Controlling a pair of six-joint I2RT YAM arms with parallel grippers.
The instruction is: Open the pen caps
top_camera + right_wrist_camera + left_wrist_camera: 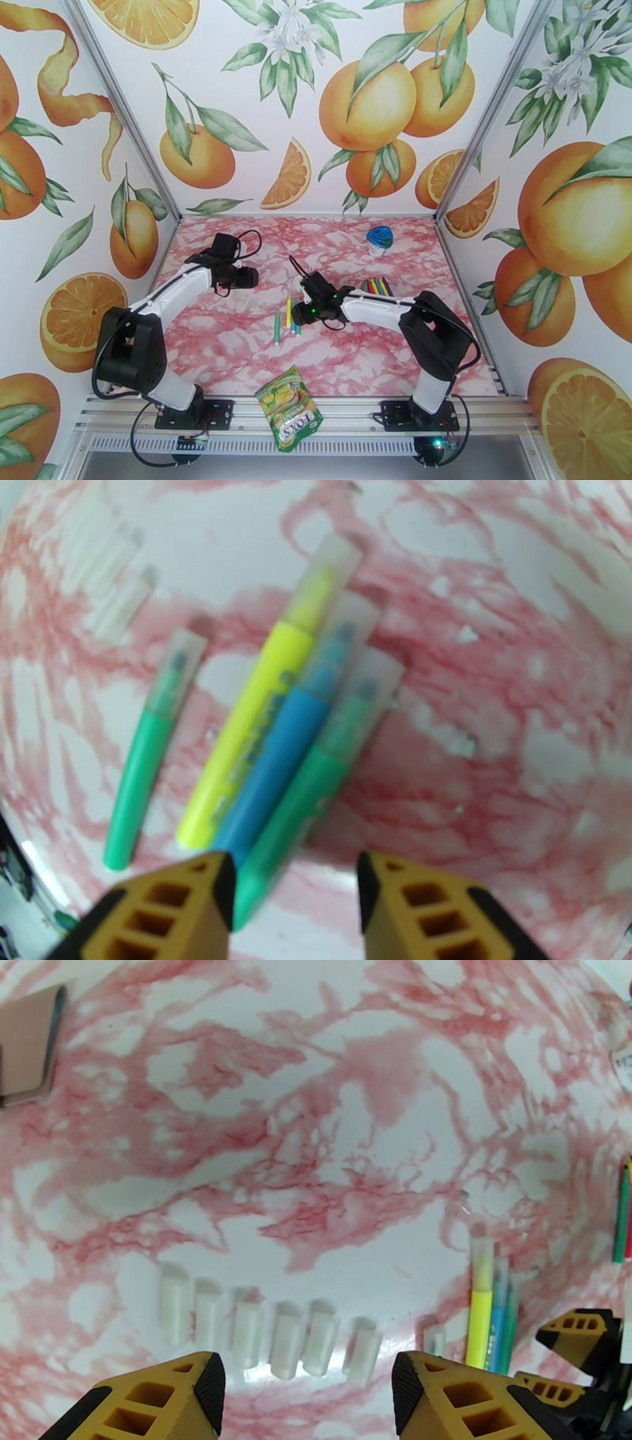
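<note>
1. On the table [237,355], four pens [253,717] were laid side by side in the middle, probably for taking in turn, with clear caps on their far ends.
2. The right gripper [296,875] was held half-spread over their near ends, with nothing clamped.
3. The left gripper [306,1378] was spread wide and empty above a row of loose pen caps [286,1339], left of the pens.

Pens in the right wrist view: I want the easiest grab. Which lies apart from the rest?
The green pen on the left, lying alone; the yellow pen, blue pen and second green pen lie packed side by side.
</note>
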